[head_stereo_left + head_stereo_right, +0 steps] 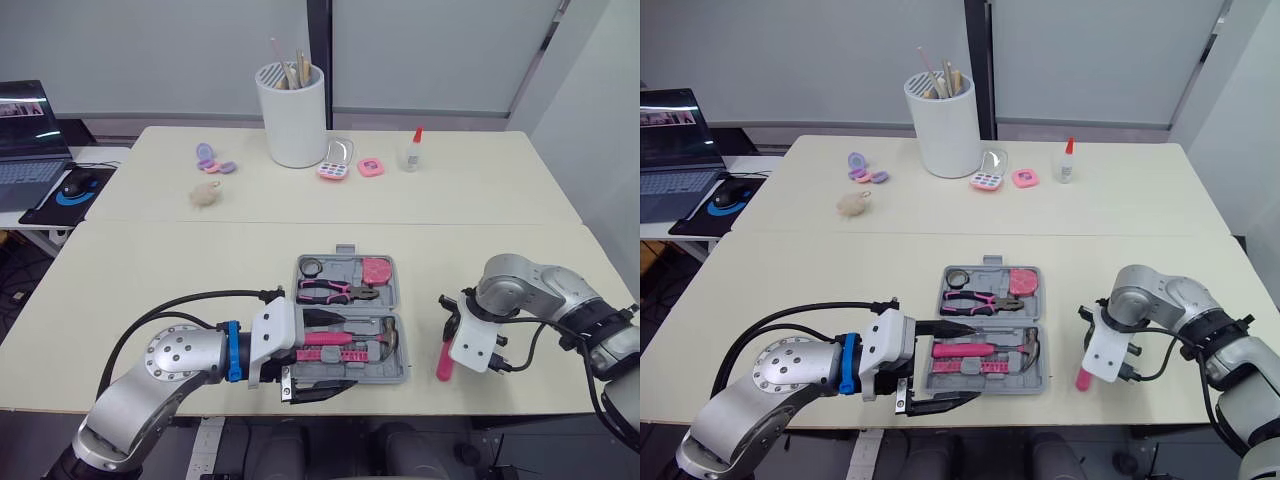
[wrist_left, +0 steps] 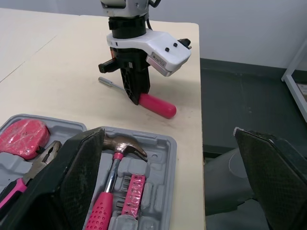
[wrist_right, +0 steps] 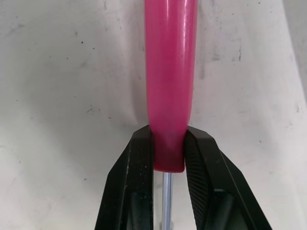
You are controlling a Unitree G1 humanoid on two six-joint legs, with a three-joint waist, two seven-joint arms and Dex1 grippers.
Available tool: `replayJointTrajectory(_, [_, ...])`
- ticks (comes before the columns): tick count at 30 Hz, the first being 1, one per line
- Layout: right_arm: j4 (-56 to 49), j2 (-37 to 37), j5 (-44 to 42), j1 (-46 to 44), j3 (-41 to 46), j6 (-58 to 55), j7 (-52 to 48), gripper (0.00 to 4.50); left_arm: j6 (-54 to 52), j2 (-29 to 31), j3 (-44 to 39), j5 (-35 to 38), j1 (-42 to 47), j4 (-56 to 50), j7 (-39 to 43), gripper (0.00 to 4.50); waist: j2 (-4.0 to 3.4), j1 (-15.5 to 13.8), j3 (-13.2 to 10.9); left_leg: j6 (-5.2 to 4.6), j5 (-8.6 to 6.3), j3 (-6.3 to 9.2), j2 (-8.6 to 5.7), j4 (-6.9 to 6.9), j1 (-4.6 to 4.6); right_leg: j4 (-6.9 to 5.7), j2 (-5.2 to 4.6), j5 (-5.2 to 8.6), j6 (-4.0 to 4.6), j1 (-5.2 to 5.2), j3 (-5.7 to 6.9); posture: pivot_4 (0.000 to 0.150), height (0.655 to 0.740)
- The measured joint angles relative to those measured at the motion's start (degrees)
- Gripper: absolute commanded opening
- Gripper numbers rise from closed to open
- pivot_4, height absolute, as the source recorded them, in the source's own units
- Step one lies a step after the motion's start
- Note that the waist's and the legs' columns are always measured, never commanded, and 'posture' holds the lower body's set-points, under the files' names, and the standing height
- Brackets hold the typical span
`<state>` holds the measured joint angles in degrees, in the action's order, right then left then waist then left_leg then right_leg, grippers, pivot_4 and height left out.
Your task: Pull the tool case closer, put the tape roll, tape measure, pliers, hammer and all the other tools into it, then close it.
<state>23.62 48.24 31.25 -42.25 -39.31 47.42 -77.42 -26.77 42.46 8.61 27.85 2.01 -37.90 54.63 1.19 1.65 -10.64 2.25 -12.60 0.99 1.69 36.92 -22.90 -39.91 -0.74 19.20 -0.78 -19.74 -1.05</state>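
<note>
The grey tool case [image 1: 395,300] lies open near the table's front edge. Inside are a tape roll [image 1: 312,267], a pink tape measure [image 1: 376,270], pliers [image 1: 335,291] and a pink-handled hammer [image 1: 345,340]. My left gripper [image 1: 971,362] is open at the case's front left corner. One finger [image 2: 67,177] is over the case and the other [image 2: 273,177] is past the table edge. A pink-handled screwdriver [image 1: 445,360] rests on the table to the right of the case. My right gripper [image 3: 168,143] is shut on its handle, close to the metal shaft.
At the back stand a white cup of brushes [image 1: 292,115], a glue bottle [image 1: 413,150], small pink cases [image 1: 350,165], purple pieces [image 1: 213,160] and a fluffy ball [image 1: 205,195]. A laptop [image 1: 30,130] and mouse sit on a side desk at the left.
</note>
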Motion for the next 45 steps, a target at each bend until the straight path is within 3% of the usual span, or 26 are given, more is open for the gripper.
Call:
replayJointTrajectory(3, [-1.5, 1.0, -2.7, 1.5, 1.1, -3.1, -0.7, 0.62, 0.3, 0.0, 0.1, -0.1, -0.1, 0.0, 0.0, 4.5, 0.0, 0.0, 0.0, 0.0, 0.0, -0.01, 0.0, 0.0, -0.01, 0.0, -0.01, 0.0, 0.0, 0.0, 0.0, 0.15, 0.74])
replayJointTrajectory(6, [-5.6, 2.9, -9.9, 5.4, 5.2, -13.5, -4.1, 0.62, 1.2, 0.0, 0.1, -0.3, -0.5, 0.3, 0.0, 4.5, 0.0, -0.1, 0.0, 0.0, 0.0, 0.02, 0.0, -0.01, -0.01, 0.02, -0.03, 0.0, 0.0, 0.03, 0.02, 0.15, 0.74])
replayJointTrajectory(12, [-20.0, 6.4, -24.7, 14.0, 18.1, -55.5, -8.4, 0.62, 3.4, 0.0, 0.0, -1.2, -2.0, 1.6, 0.1, 4.5, -0.02, 0.0, 0.0, -0.01, -0.01, 0.01, 0.01, -0.03, 0.0, 0.02, -0.06, 0.01, 0.01, 0.03, 0.02, 0.15, 0.74])
replayJointTrajectory(17, [-29.6, 5.1, -28.8, 17.9, 28.6, -91.9, 1.0, 0.62, 3.8, -0.5, 0.1, -1.5, -2.5, 1.9, -0.2, 4.5, -0.02, -0.3, 0.0, 0.0, -0.01, 0.04, -0.02, -0.12, -0.06, 0.09, -0.06, 0.02, 0.01, -0.01, 0.05, 0.15, 0.74])
replayJointTrajectory(23, [-32.8, -10.1, -28.9, 16.4, 36.6, -128.4, 20.8, 0.62, 3.8, -2.4, 0.5, -1.6, -0.4, 2.6, -0.3, 4.5, -0.03, 0.0, 0.0, 0.01, -0.01, -0.03, -0.03, -0.15, -0.14, 0.01, -0.04, 0.02, 0.01, -0.21, -0.03, 0.15, 0.74])
replayJointTrajectory(28, [-34.0, -17.4, -27.0, 17.6, 38.4, -133.9, 35.5, 0.62, 3.3, -4.0, 0.6, -1.6, 4.2, 4.2, -1.2, 4.5, -0.03, -0.2, 0.0, 0.01, -0.01, 0.03, -0.11, -0.13, -0.59, 0.06, -0.02, 0.02, -0.01, -0.57, 0.01, 0.15, 0.74])
replayJointTrajectory(36, [-33.3, -22.5, -28.1, 20.5, 40.1, -126.0, 46.2, 0.62, 2.4, -5.1, 1.1, -1.6, 5.6, 4.4, -2.3, 4.5, 0.02, 0.1, 0.0, 0.0, 0.0, 0.06, -0.08, 0.0, -0.61, 0.11, 0.01, -0.04, -0.12, -0.52, 0.02, 0.15, 0.74])
replayJointTrajectory(37, [-33.0, -22.6, -28.5, 20.7, 40.3, -125.2, 47.0, 1.18, 2.4, -5.1, 1.2, -1.6, 5.4, 4.4, -2.4, 4.5, 0.02, 0.1, 0.0, -0.02, 0.02, 0.07, -0.08, 0.0, -0.55, 0.1, 0.03, -0.04, -0.13, -0.49, 0.01, 0.15, 0.74])
replayJointTrajectory(40, [-32.7, -22.4, -29.8, 21.3, 40.4, -124.0, 47.5, 1.68, 2.4, -5.1, 1.2, -1.6, 5.3, 4.4, -2.5, 4.5, 0.02, 0.1, 0.0, -0.05, 0.05, 0.07, -0.08, 0.01, -0.55, 0.09, 0.05, -0.05, -0.14, -0.49, -0.01, 0.15, 0.74])
replayJointTrajectory(45, [-34.2, -19.2, -33.9, 22.1, 40.9, -121.6, 45.8, 3.1, 2.4, -5.0, 1.2, -1.6, 5.3, 4.4, -2.4, 4.5, 0.01, 0.0, 0.0, -0.05, 0.04, 0.04, -0.07, -0.05, -0.61, 0.08, 0.31, -0.05, -0.14, -0.56, -0.05, 0.15, 0.74])
